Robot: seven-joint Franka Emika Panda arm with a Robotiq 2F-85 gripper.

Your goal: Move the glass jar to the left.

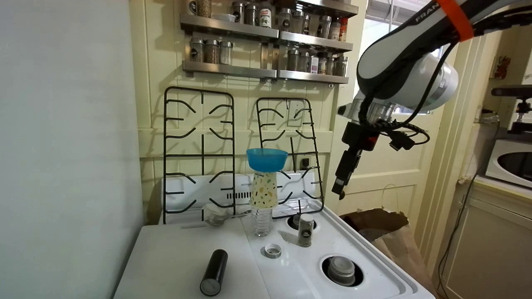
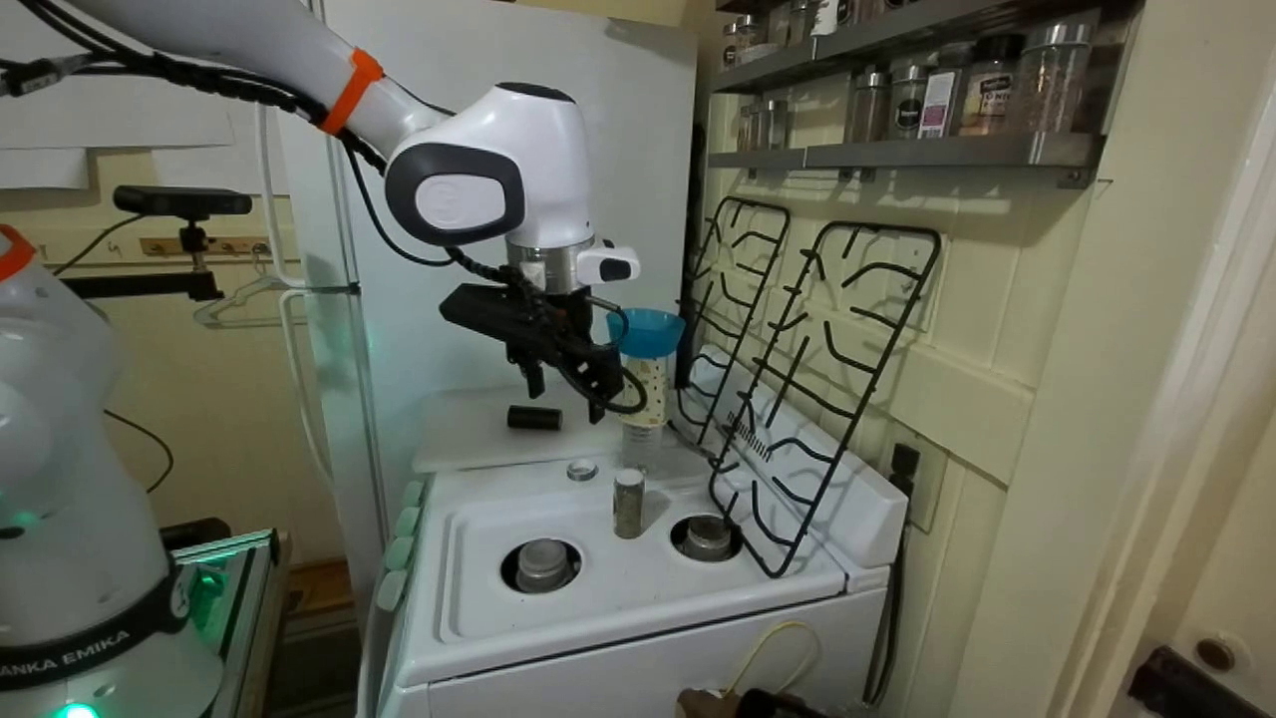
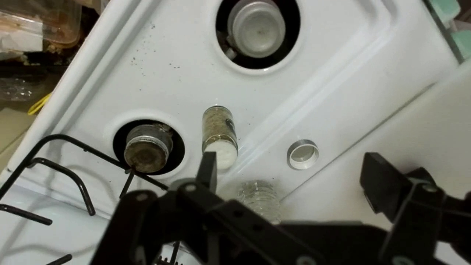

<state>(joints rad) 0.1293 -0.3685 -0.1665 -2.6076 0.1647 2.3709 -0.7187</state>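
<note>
We see the white stove worktop (image 1: 297, 276), with two black grates (image 1: 203, 155) tilted at its back. Near them stands a stack (image 1: 262, 196): a blue bowl (image 1: 267, 161) on top, then a patterned cup (image 1: 264, 186), then a clear ridged vessel (image 1: 262, 222). In the wrist view we find the fingers (image 3: 384, 182) spread wide, holding nothing. A dark cylinder (image 1: 214, 272) lies on its side on the worktop. Near the burner (image 3: 147, 154) closest to the grates we make out the glass jar (image 3: 217, 123), white-capped and upright on the worktop; the smallest thing, a white ring (image 3: 303, 154), lies near it.
</note>
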